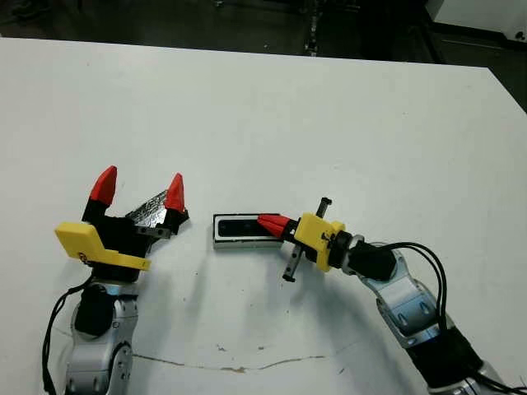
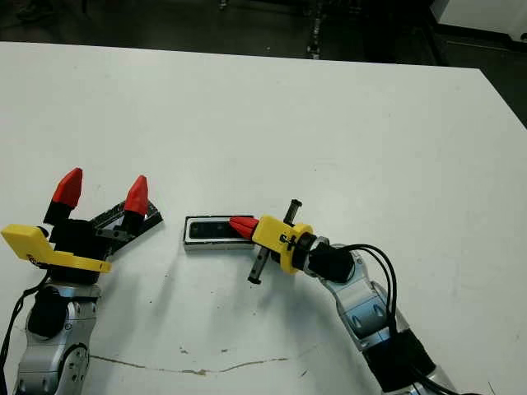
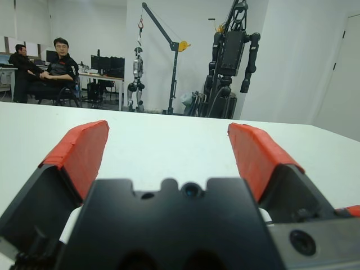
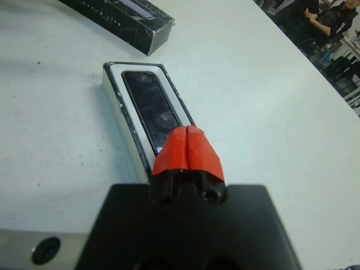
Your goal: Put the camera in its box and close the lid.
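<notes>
The box (image 1: 219,239) lies at the table's centre front, a shallow tray with a white rim (image 4: 117,107). The camera (image 4: 152,104), a glossy black bar, lies flat inside it. My right gripper (image 1: 268,222) is shut, its two red tips pressed together over the camera's near end; whether they touch it I cannot tell. The lid (image 1: 151,209), a silver-speckled black plate, rests on the table to the left of the box and also shows as the lid (image 4: 121,17) in the right wrist view. My left gripper (image 1: 138,188) stands open above it, holding nothing.
A thin brown line (image 1: 247,362) marks the table near its front edge. Beyond the far edge, two people (image 3: 50,64) sit at desks, and a crane and robot stands (image 3: 230,50) rise behind. One of them also shows past the table in the right wrist view.
</notes>
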`<state>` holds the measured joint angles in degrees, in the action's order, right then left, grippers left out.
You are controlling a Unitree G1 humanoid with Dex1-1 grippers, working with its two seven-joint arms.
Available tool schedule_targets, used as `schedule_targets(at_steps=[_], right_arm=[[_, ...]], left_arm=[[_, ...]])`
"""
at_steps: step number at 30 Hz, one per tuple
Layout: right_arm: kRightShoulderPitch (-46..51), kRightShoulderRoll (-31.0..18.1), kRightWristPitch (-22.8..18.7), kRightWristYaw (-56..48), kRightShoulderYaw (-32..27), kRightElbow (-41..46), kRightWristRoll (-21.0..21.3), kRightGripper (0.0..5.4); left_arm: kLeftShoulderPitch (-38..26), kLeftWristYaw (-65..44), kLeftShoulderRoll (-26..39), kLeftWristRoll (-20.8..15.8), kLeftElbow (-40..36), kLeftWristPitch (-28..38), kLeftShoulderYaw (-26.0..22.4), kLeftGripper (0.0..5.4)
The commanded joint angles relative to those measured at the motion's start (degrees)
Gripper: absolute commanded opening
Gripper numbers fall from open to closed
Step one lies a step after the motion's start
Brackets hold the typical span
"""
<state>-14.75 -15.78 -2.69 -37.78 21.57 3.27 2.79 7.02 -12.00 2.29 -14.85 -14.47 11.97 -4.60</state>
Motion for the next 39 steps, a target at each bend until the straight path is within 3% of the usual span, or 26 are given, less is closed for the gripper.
schedule_targets(at_steps=[1,8,12,17,21,25,31,34,39], right_arm=[[2.56,-1.39,-2.02,-0.35,-4.52,1.79,-4.3,0.0],[7.59,2.03,-5.98,4.85,-19.11,14.25,-20.86,0.0],[12.47,2.04,-6.84,7.01,-24.52,18.64,-26.65,0.0],[17.8,2.74,-6.51,10.69,-26.81,18.98,-26.87,0.0],[20.66,3.89,-5.15,12.28,-27.08,17.94,-26.77,0.0],[22.57,5.23,-3.79,13.96,-26.65,16.99,-25.15,0.0],[24.2,6.5,-3.25,15.59,-26.1,16.58,-23.88,0.0],[24.31,6.35,-3.23,15.55,-26.14,16.43,-23.72,0.0],[23.89,6.53,-3.81,15.52,-26.0,16.33,-24.33,0.0]], left_arm=[[0.83,-0.06,0.59,0.65,-0.07,-0.09,-0.03,5.4],[0.92,-0.13,0.47,0.14,-0.97,-0.46,-0.23,5.4],[0.55,-0.86,1.42,-0.55,-1.83,-0.79,-0.74,5.4],[-0.32,-1.87,4.7,-0.11,-3.89,-2.57,-1.81,5.4],[-1.2,-4.69,11.39,1.4,-6.43,-5.81,-3.41,5.4],[-2.11,-9.86,21.45,0.1,-10.62,-16.17,-5.42,5.4],[-7.12,-20.33,38.01,2.34,-10.45,-26.16,-7.03,5.4],[-10.96,-26.97,42.81,0.38,-6.05,-27.05,-6.82,5.4],[-16.21,-37.49,44.42,-7.77,1.6,-32.28,-5.5,5.4]])
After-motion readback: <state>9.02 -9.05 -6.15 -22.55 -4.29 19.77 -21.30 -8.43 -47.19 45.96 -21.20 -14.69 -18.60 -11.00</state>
